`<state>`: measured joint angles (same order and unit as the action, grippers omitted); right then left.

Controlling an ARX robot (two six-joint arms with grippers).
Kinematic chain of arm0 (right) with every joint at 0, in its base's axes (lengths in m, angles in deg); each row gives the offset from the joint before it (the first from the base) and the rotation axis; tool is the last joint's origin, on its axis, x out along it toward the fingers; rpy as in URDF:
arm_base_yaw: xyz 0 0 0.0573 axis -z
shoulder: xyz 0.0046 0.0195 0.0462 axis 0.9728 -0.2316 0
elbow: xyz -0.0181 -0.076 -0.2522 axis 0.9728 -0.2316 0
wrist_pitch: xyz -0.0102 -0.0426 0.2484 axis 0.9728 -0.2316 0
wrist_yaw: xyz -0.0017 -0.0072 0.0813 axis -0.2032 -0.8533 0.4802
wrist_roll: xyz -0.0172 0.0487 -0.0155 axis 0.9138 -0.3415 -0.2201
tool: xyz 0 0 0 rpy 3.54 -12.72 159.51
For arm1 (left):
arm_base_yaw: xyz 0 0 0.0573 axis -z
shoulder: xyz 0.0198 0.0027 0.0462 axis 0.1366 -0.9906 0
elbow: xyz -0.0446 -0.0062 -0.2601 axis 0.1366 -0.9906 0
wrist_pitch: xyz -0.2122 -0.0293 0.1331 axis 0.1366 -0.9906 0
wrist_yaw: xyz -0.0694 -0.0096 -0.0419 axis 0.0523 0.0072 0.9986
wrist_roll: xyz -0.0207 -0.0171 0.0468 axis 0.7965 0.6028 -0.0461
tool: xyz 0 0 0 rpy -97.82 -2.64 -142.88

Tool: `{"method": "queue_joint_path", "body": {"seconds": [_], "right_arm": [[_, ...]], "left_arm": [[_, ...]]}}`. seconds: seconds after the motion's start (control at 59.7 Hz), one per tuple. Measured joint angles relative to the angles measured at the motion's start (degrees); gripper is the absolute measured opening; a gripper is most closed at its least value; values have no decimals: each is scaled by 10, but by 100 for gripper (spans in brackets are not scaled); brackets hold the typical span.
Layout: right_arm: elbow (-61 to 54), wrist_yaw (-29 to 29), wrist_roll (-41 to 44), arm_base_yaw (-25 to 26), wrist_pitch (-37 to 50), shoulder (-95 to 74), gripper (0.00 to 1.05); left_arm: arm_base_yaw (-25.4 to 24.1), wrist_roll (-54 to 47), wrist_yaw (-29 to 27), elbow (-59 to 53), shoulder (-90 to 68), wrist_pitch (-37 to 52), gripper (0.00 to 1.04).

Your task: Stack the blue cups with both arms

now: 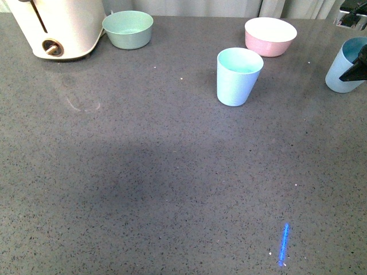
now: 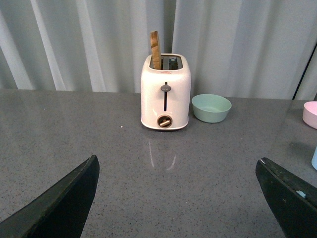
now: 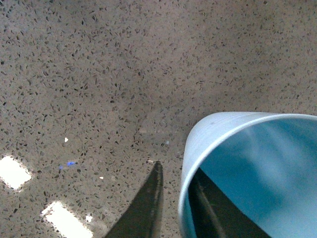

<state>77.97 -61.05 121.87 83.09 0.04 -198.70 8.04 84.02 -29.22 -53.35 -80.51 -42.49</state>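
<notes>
One blue cup [image 1: 238, 76] stands upright on the grey counter, right of centre. A second blue cup [image 1: 346, 67] is at the far right edge of the front view, tilted, with my right gripper [image 1: 356, 70] around its rim. In the right wrist view that cup [image 3: 257, 168] fills the lower right; one finger lies inside its wall and the other outside, so the right gripper [image 3: 176, 181] straddles the wall. My left gripper [image 2: 177, 171] is open over bare counter, nothing between its fingers [image 2: 64, 198]. A sliver of a blue cup [image 2: 314, 158] shows at the edge of the left wrist view.
A cream toaster [image 1: 57, 26] with toast stands at the back left, a mint-green bowl [image 1: 128, 28] beside it. A pink bowl [image 1: 270, 36] sits at the back behind the standing cup. A blue light streak [image 1: 284, 244] lies on the counter [image 1: 143, 183] near the front.
</notes>
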Motion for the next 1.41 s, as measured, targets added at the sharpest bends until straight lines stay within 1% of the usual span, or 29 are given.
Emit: {"method": "queue_joint_path", "body": {"seconds": [0.05, 0.201, 0.436, 0.586, 0.704, 0.787, 0.871, 1.056, 1.19, 1.407], "right_arm": [[0, -1, 0, 3, -3, 3, 2], [-23, 17, -3, 15, -21, 39, 2], [-70, 95, 6, 18, -67, 139, 2], [-82, 133, 2, -10, -83, 209, 2], [-82, 160, -18, -54, -90, 231, 2], [-82, 153, -27, -83, -88, 231, 2], [-84, 134, -34, -112, -79, 224, 2], [-81, 110, -52, -154, -74, 200, 2], [-63, 94, -58, -170, -73, 169, 2], [-22, 87, -73, -184, -66, 130, 2]], "left_arm": [[0, 0, 0, 0, 0, 0, 96], [0, 0, 0, 0, 0, 0, 96], [0, 0, 0, 0, 0, 0, 96], [0, 0, 0, 0, 0, 0, 96], [0, 0, 0, 0, 0, 0, 96], [0, 0, 0, 0, 0, 0, 96], [0, 0, 0, 0, 0, 0, 96], [0, 0, 0, 0, 0, 0, 96], [0, 0, 0, 0, 0, 0, 96], [0, 0, 0, 0, 0, 0, 96]]}}
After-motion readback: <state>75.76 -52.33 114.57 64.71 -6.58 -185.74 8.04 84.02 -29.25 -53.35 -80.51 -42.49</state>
